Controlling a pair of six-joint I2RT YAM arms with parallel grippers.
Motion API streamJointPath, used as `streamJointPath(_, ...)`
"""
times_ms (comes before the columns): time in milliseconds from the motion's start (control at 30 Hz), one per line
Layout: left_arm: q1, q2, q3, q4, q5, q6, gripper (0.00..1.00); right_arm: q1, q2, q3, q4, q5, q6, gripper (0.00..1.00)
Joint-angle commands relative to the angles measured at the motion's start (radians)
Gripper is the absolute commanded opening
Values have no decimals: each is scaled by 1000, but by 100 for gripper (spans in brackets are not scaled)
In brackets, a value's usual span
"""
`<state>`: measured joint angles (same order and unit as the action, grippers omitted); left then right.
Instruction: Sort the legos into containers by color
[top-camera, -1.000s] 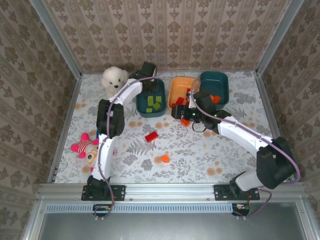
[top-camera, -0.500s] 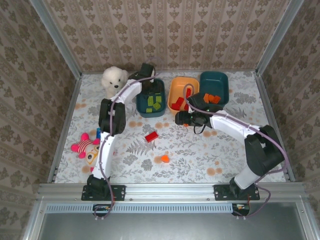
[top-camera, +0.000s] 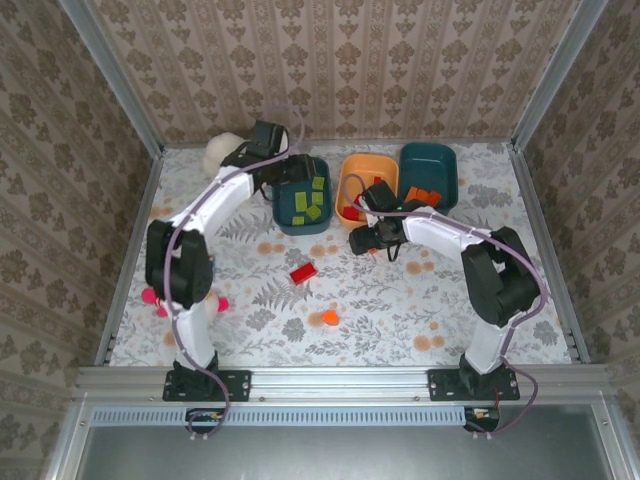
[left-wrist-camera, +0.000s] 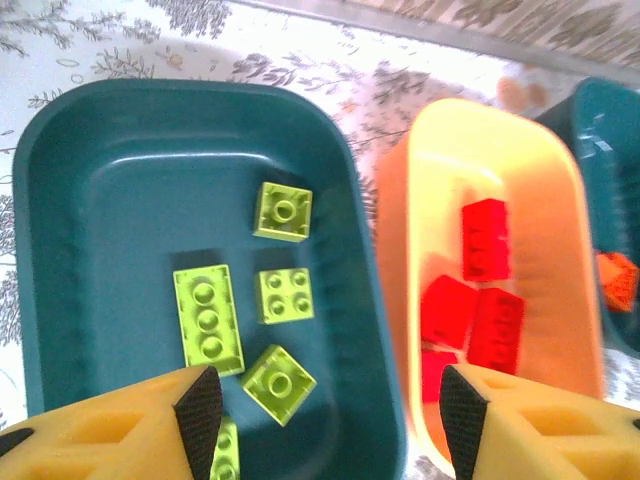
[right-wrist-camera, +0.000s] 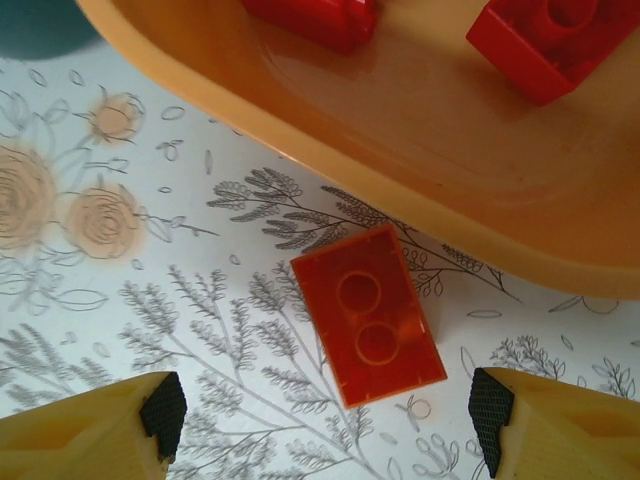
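Sorting looks mostly done. Green bricks (left-wrist-camera: 283, 296) lie in the teal bin (left-wrist-camera: 60, 200), red bricks (left-wrist-camera: 485, 240) in the orange bin (left-wrist-camera: 430, 200), and orange bricks (top-camera: 424, 196) in the far teal bin (top-camera: 428, 160). The left gripper (left-wrist-camera: 330, 410) hangs spread and empty over the green ones. The right gripper (right-wrist-camera: 328, 415), spread, straddles an orange-red brick (right-wrist-camera: 368, 315) on the tabletop (right-wrist-camera: 150, 250), just beside the orange bin. A red brick (top-camera: 303, 272) and an orange piece (top-camera: 328, 318) also lie loose

Bare tablecloth (right-wrist-camera: 150, 300) around three sides of loose brick (right-wrist-camera: 368, 315), orange bin (right-wrist-camera: 400, 200) wall just beside it
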<state>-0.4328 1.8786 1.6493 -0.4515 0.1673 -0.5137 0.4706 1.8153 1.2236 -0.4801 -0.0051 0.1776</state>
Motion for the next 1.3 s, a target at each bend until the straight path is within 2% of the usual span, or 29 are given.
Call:
streamJointPath(0,-12,-87,-100,36,21,-56,63,-10,40,28,-37,32,-57,78)
streamJointPath(367,-17,-261,-206,-18,-2,-54,64,-16,148,110,-41,16,-86,74)
streamJointPath(533,-17,-284,-212,-38,-1,-51,64,-15,200,161,-82,-8,-86,62)
streamJointPath(767,-17,-381,-267,-19,33,-94,67,-3,208,153,-106,-2,-68,50)
streamJointPath(800,-46,-403,-287,-15,46,-110,68,1,203,146,-109,1,-65,47)
streamJointPath(1000,-56,-561,-438,28,195,-152,73,29,103,70,-100,4,-22,33)
streamJointPath(1133,-95,-653,-506,16,258,-129,77,49,-43,22,-119,-2,32,32)
streamJointPath(1267,-114,-689,-544,36,268,-152,78,22,-193,51,-171,33,64,32)
